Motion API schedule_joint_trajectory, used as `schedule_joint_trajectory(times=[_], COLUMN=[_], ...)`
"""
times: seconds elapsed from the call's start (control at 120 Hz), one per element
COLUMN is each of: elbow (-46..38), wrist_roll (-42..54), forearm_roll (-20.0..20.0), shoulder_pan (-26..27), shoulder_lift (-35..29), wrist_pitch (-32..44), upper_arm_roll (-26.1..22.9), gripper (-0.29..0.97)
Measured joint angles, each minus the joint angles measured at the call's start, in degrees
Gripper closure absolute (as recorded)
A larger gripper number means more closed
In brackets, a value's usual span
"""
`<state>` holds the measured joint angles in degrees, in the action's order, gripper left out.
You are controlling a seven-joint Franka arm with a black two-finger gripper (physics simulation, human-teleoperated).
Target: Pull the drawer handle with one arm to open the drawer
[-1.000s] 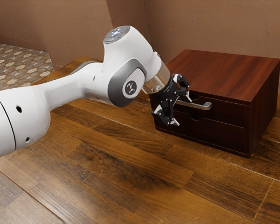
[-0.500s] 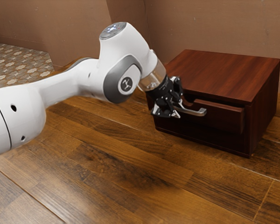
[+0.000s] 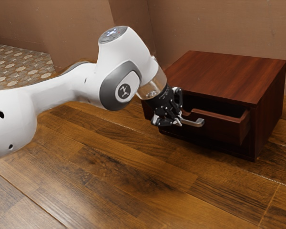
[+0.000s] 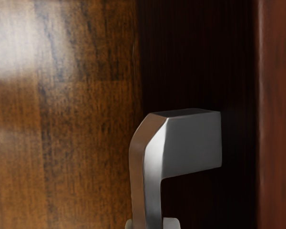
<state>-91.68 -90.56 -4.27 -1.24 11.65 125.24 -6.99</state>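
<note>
A dark red wooden cabinet [image 3: 229,71] stands on the floor at the exterior view's right. Its upper drawer [image 3: 224,130] sticks out a short way from the cabinet front, with a dark gap showing above it. A silver bar handle [image 3: 194,122] runs across the drawer front. My gripper [image 3: 174,121] is shut on the handle's end nearest the arm. In the wrist view the bent end of the handle [image 4: 181,143] rises just under my hand, against the dark drawer front [image 4: 200,57].
The wooden plank floor [image 3: 133,181] spreads out in front of the cabinet. Brown walls stand behind it, and a patterned tiled patch [image 3: 14,67] lies at the far left. The cabinet's lower front panel [image 3: 205,143] sits flush below the drawer.
My fingers went from spread wide beside the handle to shut on it. The hand then moved back toward the exterior view's left, and the drawer slid out with it.
</note>
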Motion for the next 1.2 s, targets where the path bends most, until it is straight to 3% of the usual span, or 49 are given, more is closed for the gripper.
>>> schedule_joint_trajectory(times=[0.492,0.85,1.125,1.2], elbow=[-18.4,-26.3,-28.2,-28.4], wrist_roll=[-0.3,-0.4,-0.4,-0.4], forearm_roll=[-0.5,-1.6,-2.2,-2.2], shoulder_pan=[0.4,0.1,-0.2,-0.1], shoulder_lift=[-14.4,-21.7,-22.9,-23.5], wrist_pitch=[6.6,9.0,9.7,9.8], upper_arm_roll=[-0.1,-0.6,-1.0,-1.0], gripper=[0.78,0.79,0.79,0.70])
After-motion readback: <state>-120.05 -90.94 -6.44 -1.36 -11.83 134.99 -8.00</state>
